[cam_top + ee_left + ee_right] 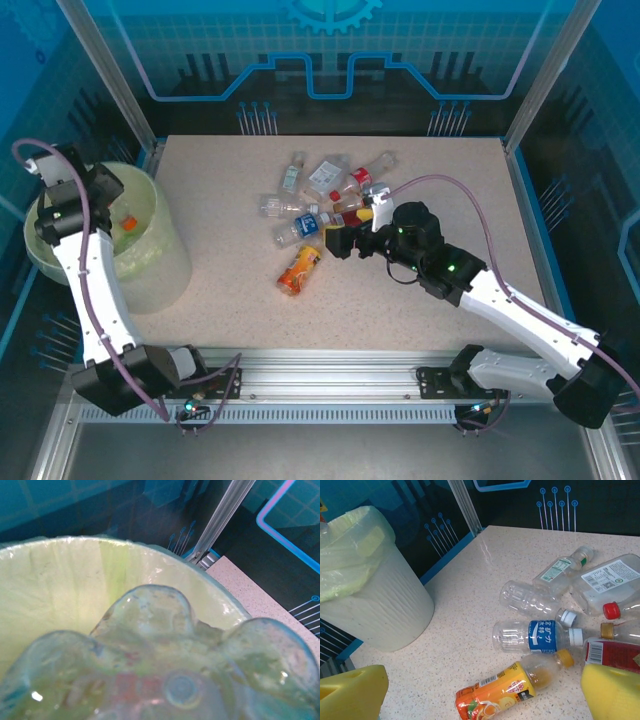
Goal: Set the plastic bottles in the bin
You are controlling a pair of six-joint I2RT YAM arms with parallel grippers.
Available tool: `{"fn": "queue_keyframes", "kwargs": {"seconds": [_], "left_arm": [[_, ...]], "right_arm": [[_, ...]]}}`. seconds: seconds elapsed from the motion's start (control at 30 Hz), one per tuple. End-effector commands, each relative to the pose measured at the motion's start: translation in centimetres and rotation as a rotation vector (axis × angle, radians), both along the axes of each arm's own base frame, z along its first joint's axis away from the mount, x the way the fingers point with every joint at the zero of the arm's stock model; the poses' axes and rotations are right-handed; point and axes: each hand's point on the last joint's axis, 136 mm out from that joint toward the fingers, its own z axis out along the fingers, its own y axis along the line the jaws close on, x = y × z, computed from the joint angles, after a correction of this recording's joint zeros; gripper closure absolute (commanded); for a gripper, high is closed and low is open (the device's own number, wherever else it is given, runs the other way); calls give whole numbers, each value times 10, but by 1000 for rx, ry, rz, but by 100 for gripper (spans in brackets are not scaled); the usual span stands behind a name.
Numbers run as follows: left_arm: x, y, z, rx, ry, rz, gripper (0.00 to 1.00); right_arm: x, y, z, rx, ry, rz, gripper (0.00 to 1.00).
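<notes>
Left gripper (110, 200) hangs over the bin (165, 265) from overhead, about nine plastic bottles (300, 230) lying right of the bin; its wrist shows a clear bottle (165, 680), apparently clamped, above the bin; right gripper (482, 702) gapes empty near those.

I'm seeing white links (95, 290) and black joints (415, 235) on both arms, purple cables (445, 180) trailing, yellow pads (355, 692) showing on the right end effector (485, 690).

**Only Partial Print Legible on Bottles**

The blue-labelled bottle (540, 634) carries white Chinese characters. The orange bottle (496, 694) shows a barcode. The white-labelled bottle (608, 577) has a square code and fine print too small to read.
</notes>
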Motion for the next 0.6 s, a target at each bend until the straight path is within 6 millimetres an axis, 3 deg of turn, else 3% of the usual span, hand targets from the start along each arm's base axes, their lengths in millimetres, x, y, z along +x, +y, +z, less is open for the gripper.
{"fn": "queue_keyframes", "kwargs": {"seconds": [0.0,0.1,0.33,0.47,0.57], "left_arm": [[4,9,-9,-117,-61,39,46],[1,32,-17,-182,-94,106,45],[15,56,-36,-270,-151,169,38],[25,61,-48,-323,-171,183,35],[33,56,-50,-373,-194,154,28]], "right_arm": [[2,-2,5,-8,-8,-9,0],[1,-2,4,-16,-6,-7,0],[4,-5,4,-14,-9,-30,0],[3,-8,5,-14,-14,-38,0],[2,-11,5,-13,-17,-48,0]]}}
